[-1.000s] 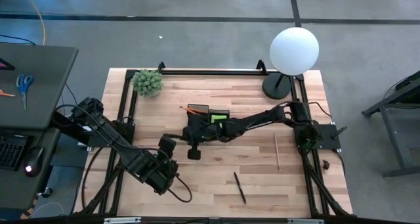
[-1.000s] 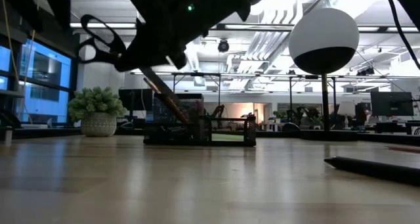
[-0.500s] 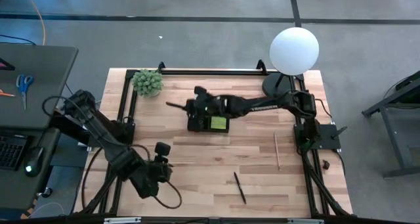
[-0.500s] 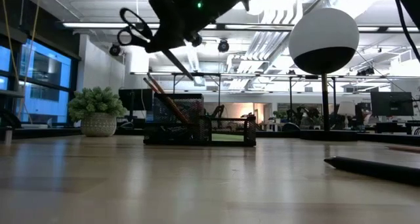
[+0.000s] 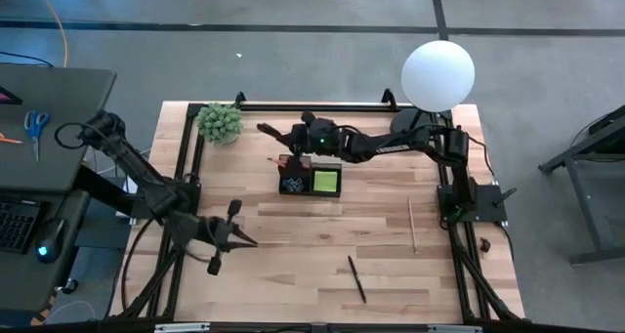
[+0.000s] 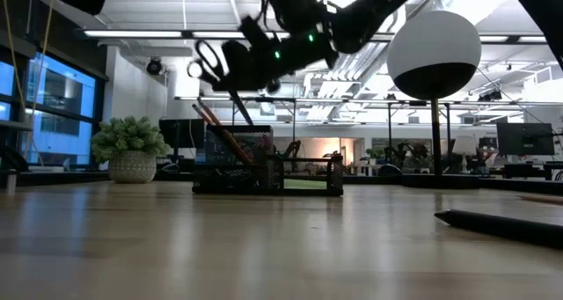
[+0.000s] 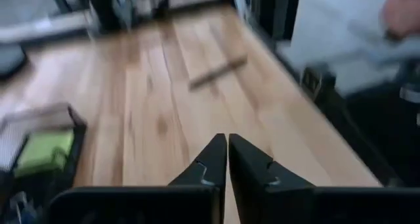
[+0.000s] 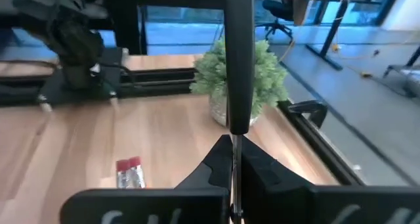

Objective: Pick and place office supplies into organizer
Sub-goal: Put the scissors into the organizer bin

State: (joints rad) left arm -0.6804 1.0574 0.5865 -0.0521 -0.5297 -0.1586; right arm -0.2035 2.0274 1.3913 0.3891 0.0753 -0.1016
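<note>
My right gripper (image 5: 294, 136) (image 6: 260, 59) (image 8: 234, 145) is shut on the black-handled scissors (image 5: 268, 130) (image 6: 214, 61) and hovers over the far side of the black organizer (image 5: 312, 165) (image 6: 264, 172). The organizer stands on the table. It holds a lime-green pad (image 5: 325, 181), an orange pencil (image 5: 276, 161) and small blue items (image 5: 291, 185). A wooden pencil (image 5: 412, 224) and a dark pen (image 5: 357, 279) lie flat on the table. My left gripper (image 5: 252, 241) (image 7: 228, 142) is shut, holds nothing, and sits near the table's left near corner. My right gripper pinches the scissors between its two fingers where the handles meet the blades (image 8: 237, 127). It comes roughly level from the table's right. The handles (image 6: 211, 58) stick out past the fingertips. The blades (image 6: 239, 106) slant down toward the organizer's taller part. The scissors are lifted clear.
A potted green plant (image 5: 220, 121) stands at the far left corner. The white globe lamp (image 5: 437, 74) and its base (image 5: 410, 128) stand at the far right. Black frame rails run along the table's edges. Blue-handled scissors (image 5: 37, 128) lie on the side desk.
My right gripper has carried the scissors from the table's middle toward the far edge, across the organizer, holding them in the air throughout. My left arm has drawn back toward the table's left edge and turned, its gripper now pointing right.
</note>
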